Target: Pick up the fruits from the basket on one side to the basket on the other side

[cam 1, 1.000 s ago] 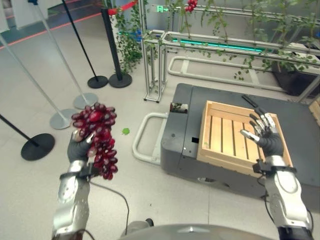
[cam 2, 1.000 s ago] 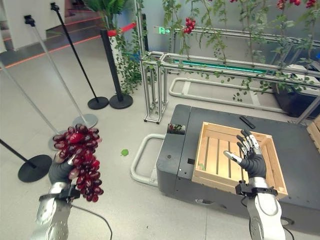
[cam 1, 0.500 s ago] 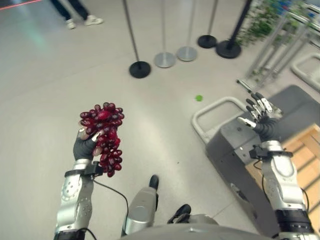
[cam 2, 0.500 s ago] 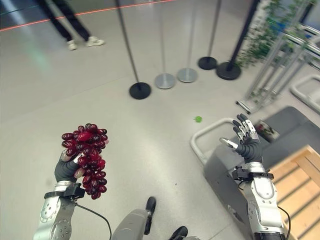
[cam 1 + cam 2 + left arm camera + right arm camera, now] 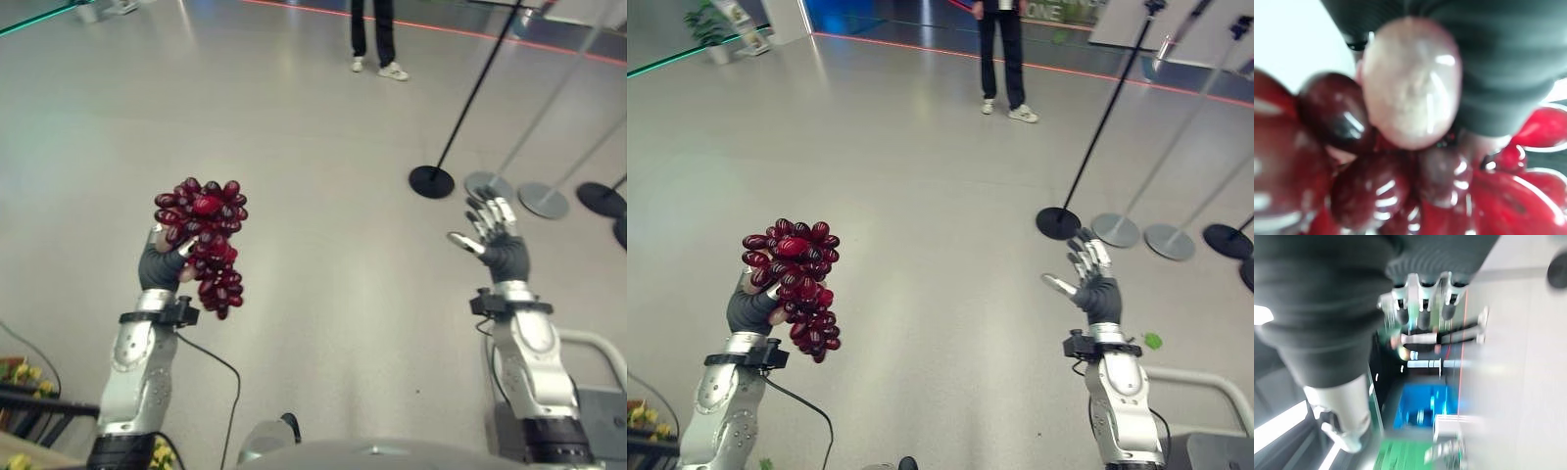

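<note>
The left hand is curling its fingers round the top of a bunch of red grapes, which is hanging beside them above the floor. Keeping that clasp firm while turning should stop swinging. The right hand is holding its fingers spread, empty.

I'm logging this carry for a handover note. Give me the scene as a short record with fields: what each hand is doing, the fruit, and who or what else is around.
left hand: raised, fingers curled round the bunch
fruit: dark red grapes, hanging from the left hand over the floor
right hand: raised, fingers straight, holding nothing
bystander: person standing at the far side
other: barrier posts on round bases at the right
</note>
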You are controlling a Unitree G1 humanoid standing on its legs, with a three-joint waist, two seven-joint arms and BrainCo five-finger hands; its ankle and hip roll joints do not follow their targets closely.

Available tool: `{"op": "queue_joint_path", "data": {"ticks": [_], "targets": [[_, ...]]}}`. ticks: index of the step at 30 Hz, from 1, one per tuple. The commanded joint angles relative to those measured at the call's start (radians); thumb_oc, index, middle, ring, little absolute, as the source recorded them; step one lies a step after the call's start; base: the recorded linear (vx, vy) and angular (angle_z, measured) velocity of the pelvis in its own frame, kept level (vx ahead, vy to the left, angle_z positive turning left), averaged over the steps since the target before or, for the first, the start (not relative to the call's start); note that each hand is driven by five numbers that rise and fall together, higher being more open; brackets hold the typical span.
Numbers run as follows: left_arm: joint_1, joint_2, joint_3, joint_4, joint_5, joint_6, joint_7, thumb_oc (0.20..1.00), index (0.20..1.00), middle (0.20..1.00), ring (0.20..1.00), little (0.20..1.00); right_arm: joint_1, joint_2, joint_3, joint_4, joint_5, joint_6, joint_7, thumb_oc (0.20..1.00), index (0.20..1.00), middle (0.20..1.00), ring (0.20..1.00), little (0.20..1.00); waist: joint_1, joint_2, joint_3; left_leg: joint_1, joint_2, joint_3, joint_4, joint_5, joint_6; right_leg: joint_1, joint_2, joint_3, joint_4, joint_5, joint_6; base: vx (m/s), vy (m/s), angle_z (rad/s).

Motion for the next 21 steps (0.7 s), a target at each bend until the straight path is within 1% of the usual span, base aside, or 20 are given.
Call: {"op": "queue_joint_path", "data": {"ticks": [1, 2, 3, 4, 5, 6, 7, 8, 9, 10, 11, 12, 15, 16, 17, 18, 19, 20, 21], "targets": [[-0.046, 0.041, 0.031, -0.072, 0.038, -0.079, 0.02, 0.2, 0.2, 0.2, 0.2, 0.2, -0.045, -0.013, 0.0, -0.019, 0.013, -0.04, 0.009, 1.0, 1.0, 1.0, 1.0, 1.0, -0.015, 0.022, -0.008, 0.032, -0.032, -0.114, 0.003, -0.096, 0.009, -0.137, -0.008, 0.197, 0.058, 0.062, 0.094, -0.07, 0.254, 1.1], [-0.047, 0.036, 0.019, -0.073, 0.043, -0.089, 0.029, 0.2, 0.2, 0.2, 0.2, 0.2, -0.033, -0.02, 0.003, -0.029, -0.005, -0.038, 0.018, 1.0, 1.0, 1.0, 1.0, 1.0, -0.025, 0.029, -0.009, 0.03, -0.069, -0.179, -0.023, -0.06, 0.024, -0.181, 0.056, 0.357, 0.111, 0.066, 0.09, -0.08, 0.175, 1.08], [-0.047, 0.035, 0.019, -0.073, 0.043, -0.089, 0.029, 0.2, 0.2, 0.2, 0.2, 0.2, -0.032, -0.021, 0.003, -0.029, -0.005, -0.038, 0.018, 1.0, 1.0, 1.0, 1.0, 1.0, -0.024, 0.029, -0.012, 0.029, -0.07, -0.178, -0.026, -0.058, 0.024, -0.185, 0.055, 0.359, 0.112, 0.066, 0.09, -0.1, 0.221, 1.28], [-0.049, 0.03, 0.009, -0.071, 0.043, -0.091, 0.025, 0.2, 0.2, 0.2, 0.2, 0.2, -0.02, -0.03, -0.005, -0.032, -0.009, -0.036, 0.025, 1.0, 1.0, 1.0, 1.0, 1.0, -0.035, 0.033, -0.02, 0.029, -0.089, -0.227, -0.036, -0.047, 0.026, -0.213, 0.117, 0.447, 0.137, 0.029, 0.08, -0.01, 0.111, 0.99], [-0.061, 0.029, -0.007, -0.068, 0.048, -0.091, 0.021, 0.2, 0.2, 0.2, 0.2, 0.2, -0.011, -0.038, -0.016, -0.039, -0.014, -0.036, 0.032, 1.0, 1.0, 1.0, 1.0, 1.0, -0.051, 0.032, -0.028, 0.027, -0.114, -0.29, -0.047, -0.025, 0.021, -0.245, 0.198, 0.537, 0.143, -0.006, 0.066, 0.01, 0.136, 1.3], [-0.069, 0.023, -0.017, -0.067, 0.053, -0.091, 0.015, 0.2, 0.2, 0.2, 0.2, 0.2, -0.003, -0.046, -0.026, -0.043, -0.013, -0.037, 0.04, 1.0, 1.0, 1.0, 1.0, 1.0, -0.058, 0.027, -0.034, 0.034, -0.137, -0.344, -0.065, -0.014, 0.02, -0.248, 0.232, 0.568, 0.112, -0.032, 0.054, 0.06, 0.048, 1.59], [-0.087, 0.022, -0.026, -0.071, 0.058, -0.091, 0.008, 0.2, 0.2, 0.2, 0.2, 0.2, 0.006, -0.044, -0.038, -0.047, -0.002, -0.045, 0.039, 1.0, 1.0, 1.0, 1.0, 1.0, -0.062, 0.024, -0.035, 0.032, -0.153, -0.43, -0.077, -0.001, 0.017, -0.259, 0.253, 0.616, 0.065, -0.067, 0.031, 0.09, -0.024, 1.64], [-0.092, 0.021, -0.029, -0.07, 0.056, -0.09, 0.005, 0.2, 0.2, 0.2, 0.2, 0.2, 0.003, -0.047, -0.042, -0.05, -0.002, -0.046, 0.04, 1.0, 1.0, 1.0, 1.0, 1.0, -0.073, 0.025, -0.037, 0.031, -0.151, -0.464, -0.083, 0.005, 0.012, -0.279, 0.263, 0.649, 0.032, -0.075, 0.025, 0.1, -0.064, 1.85], [-0.096, 0.021, -0.033, -0.066, 0.055, -0.091, 0.002, 0.2, 0.2, 0.2, 0.2, 0.2, 0.0, -0.05, -0.046, -0.045, 0.0, -0.047, 0.039, 1.0, 1.0, 1.0, 1.0, 1.0, -0.082, 0.022, -0.038, 0.034, -0.16, -0.5, -0.086, 0.011, 0.007, -0.292, 0.288, 0.705, -0.011, -0.068, 0.024, 0.05, -0.028, 1.55], [-0.097, 0.021, -0.033, -0.066, 0.055, -0.091, 0.002, 0.2, 0.2, 0.2, 0.2, 0.2, -0.001, -0.05, -0.046, -0.045, 0.0, -0.047, 0.039, 1.0, 1.0, 1.0, 1.0, 1.0, -0.083, 0.023, -0.039, 0.031, -0.159, -0.502, -0.088, 0.016, 0.007, -0.293, 0.289, 0.703, -0.018, -0.061, 0.023, 0.09, -0.028, 1.59], [-0.103, 0.022, -0.04, -0.063, 0.056, -0.09, 0.001, 0.2, 0.2, 0.2, 0.2, 0.2, -0.001, -0.051, -0.055, -0.043, 0.002, -0.049, 0.036, 1.0, 1.0, 1.0, 1.0, 1.0, -0.096, 0.022, -0.034, 0.036, -0.174, -0.559, -0.09, 0.025, 0.002, -0.319, 0.333, 0.801, -0.04, -0.058, 0.026, 0.12, -0.041, 1.62], [-0.112, 0.014, -0.057, -0.059, 0.05, -0.086, -0.009, 0.2, 0.2, 0.2, 0.2, 0.2, 0.0, -0.059, -0.058, -0.046, 0.006, -0.051, 0.035, 1.0, 1.0, 1.0, 1.0, 1.0, -0.108, 0.019, -0.024, 0.046, -0.197, -0.637, -0.091, 0.025, -0.007, -0.318, 0.352, 0.874, -0.096, -0.03, 0.035, 0.16, -0.067, 1.55], [-0.112, 0.009, -0.075, -0.063, 0.053, -0.085, -0.024, 0.2, 0.2, 0.2, 0.2, 0.2, 0.004, -0.068, -0.053, -0.042, 0.004, -0.049, 0.047, 1.0, 1.0, 1.0, 1.0, 1.0, -0.124, 0.014, -0.02, 0.054, -0.219, -0.718, -0.091, 0.028, -0.013, -0.302, 0.39, 0.972, -0.158, -0.004, 0.033, 0.09, -0.069, 1.91], [-0.113, 0.009, -0.075, -0.063, 0.053, -0.085, -0.024, 0.2, 0.2, 0.2, 0.2, 0.2, 0.003, -0.068, -0.054, -0.042, 0.004, -0.049, 0.048, 1.0, 1.0, 1.0, 1.0, 1.0, -0.126, 0.014, -0.02, 0.052, -0.22, -0.72, -0.093, 0.033, -0.014, -0.302, 0.388, 0.971, -0.164, 0.002, 0.034, 0.05, -0.065, 2.0], [-0.111, 0.007, -0.08, -0.066, 0.052, -0.084, -0.028, 0.2, 0.2, 0.2, 0.2, 0.2, 0.005, -0.071, -0.053, -0.041, 0.002, -0.048, 0.051, 1.0, 1.0, 1.0, 1.0, 1.0, -0.126, 0.009, -0.023, 0.053, -0.226, -0.738, -0.092, 0.034, -0.018, -0.294, 0.396, 0.987, -0.171, 0.008, 0.031, 0.1, -0.159, 1.69], [-0.105, 0.001, -0.091, -0.063, 0.056, -0.085, -0.035, 0.2, 0.2, 0.2, 0.2, 0.2, 0.007, -0.071, -0.045, -0.031, 0.009, -0.043, 0.061, 1.0, 1.0, 1.0, 1.0, 1.0, -0.105, -0.001, -0.024, 0.063, -0.232, -0.773, -0.088, 0.026, -0.031, -0.253, 0.388, 0.955, -0.208, 0.0, 0.018, 0.13, -0.238, 1.92], [-0.101, -0.003, -0.094, -0.061, 0.056, -0.085, -0.032, 0.2, 0.2, 0.2, 0.2, 0.2, 0.002, -0.074, -0.037, -0.026, 0.01, -0.046, 0.061, 1.0, 1.0, 1.0, 1.0, 1.0, -0.095, -0.001, -0.031, 0.063, -0.228, -0.788, -0.093, 0.028, -0.041, -0.234, 0.383, 0.93, -0.227, 0.002, 0.013, 0.09, -0.197, 1.66], [-0.101, -0.003, -0.094, -0.062, 0.056, -0.085, -0.032, 0.2, 0.2, 0.2, 0.2, 0.2, 0.001, -0.074, -0.038, -0.025, 0.01, -0.047, 0.061, 1.0, 1.0, 1.0, 1.0, 1.0, -0.098, -0.001, -0.032, 0.06, -0.23, -0.792, -0.095, 0.035, -0.042, -0.235, 0.381, 0.927, -0.232, 0.007, 0.014, 0.08, -0.208, 0.91], [-0.093, -0.015, -0.093, -0.061, 0.036, -0.082, -0.03, 0.2, 0.2, 0.2, 0.2, 0.2, -0.004, -0.077, -0.032, -0.022, 0.016, -0.045, 0.06, 1.0, 1.0, 1.0, 1.0, 1.0, -0.087, 0.0, -0.044, 0.061, -0.216, -0.798, -0.098, 0.032, -0.06, -0.203, 0.381, 0.89, -0.261, -0.002, 0.008, 0.05, -0.127, 0.38]]}}
